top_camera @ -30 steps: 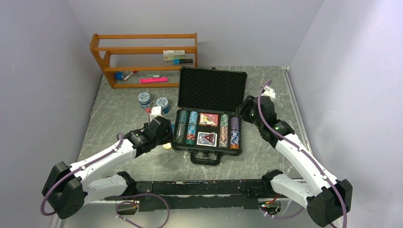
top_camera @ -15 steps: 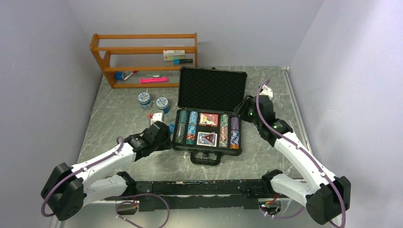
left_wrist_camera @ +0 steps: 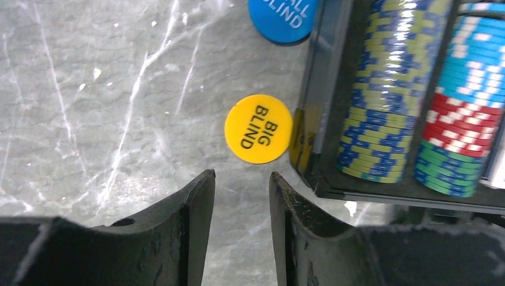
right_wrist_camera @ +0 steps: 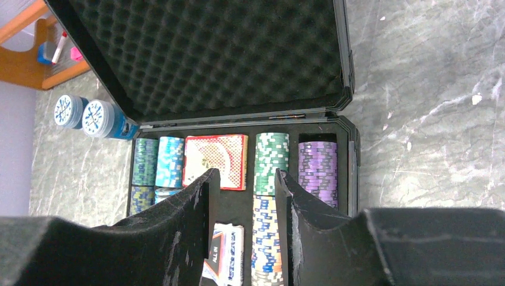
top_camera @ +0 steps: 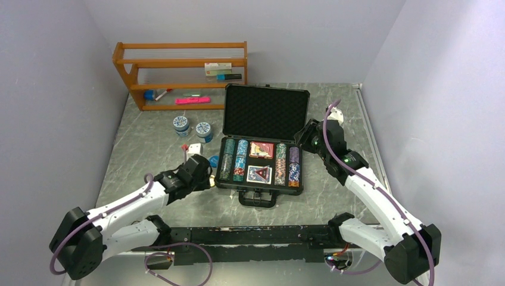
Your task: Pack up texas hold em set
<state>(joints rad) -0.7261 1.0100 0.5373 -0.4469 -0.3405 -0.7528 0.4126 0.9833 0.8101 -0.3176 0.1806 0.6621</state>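
Left gripper low by briefcase, jaws slightly apart, empty (button just ahead); right gripper apparently likewise.

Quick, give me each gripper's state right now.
Left gripper: open a little, holding nothing; yellow button just beyond its fingertips.
Right gripper: open a little, holding nothing.
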